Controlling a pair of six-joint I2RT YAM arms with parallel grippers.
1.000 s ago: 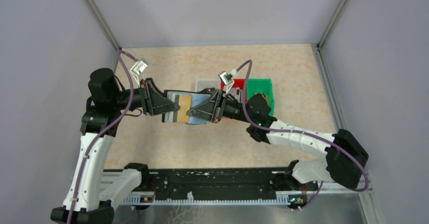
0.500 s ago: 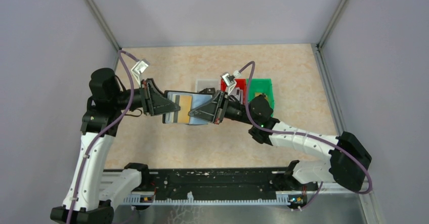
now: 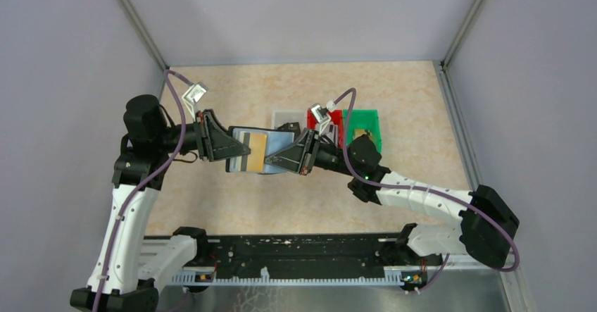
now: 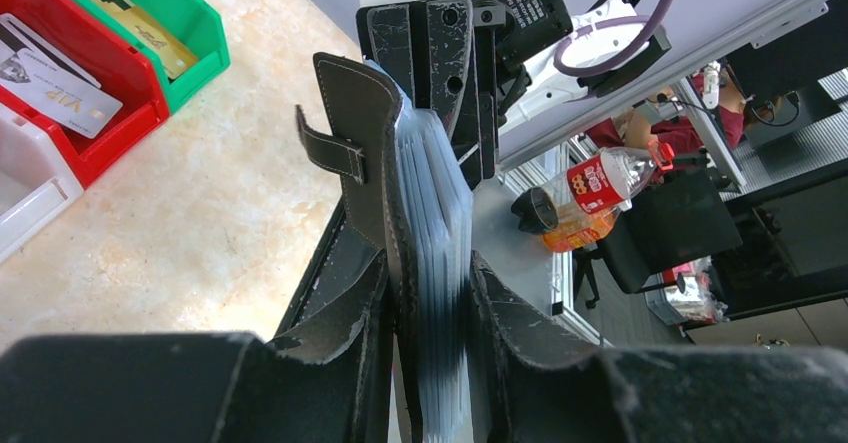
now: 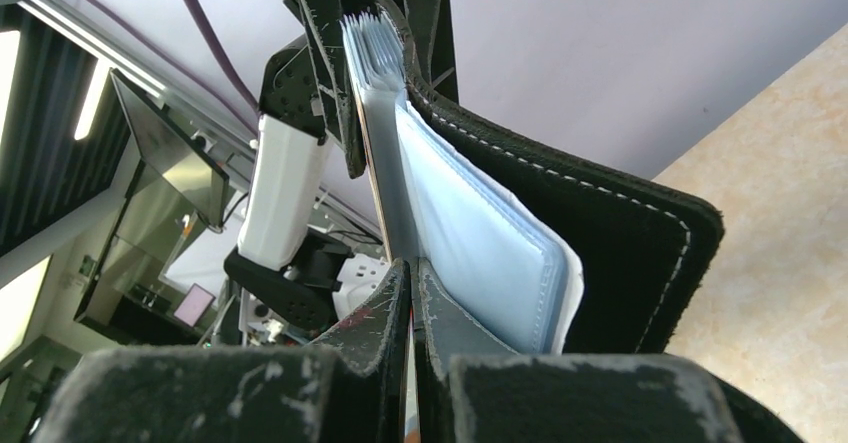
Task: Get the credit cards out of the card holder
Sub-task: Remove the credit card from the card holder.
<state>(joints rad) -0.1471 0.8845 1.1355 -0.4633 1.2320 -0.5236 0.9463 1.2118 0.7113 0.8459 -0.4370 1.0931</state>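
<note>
Beige tabletop [image 3: 232,210], card holder [image 3: 281,140] gripped, gold card [image 3: 255,146] still inside

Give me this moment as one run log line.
left gripper: shut on black folding card holder | right gripper: shut empty beside thin gold plastic card | holder: open, in the air | card: not yet out

Right fingers [image 3: 281,160] slightly rightward, nearer

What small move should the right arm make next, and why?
Probably open the right pincer and move it in to grip the gold card. It is shut empty beside that card's edge, the card is not yet out of the card holder, and the left pincer grips the holder's other end.
</note>
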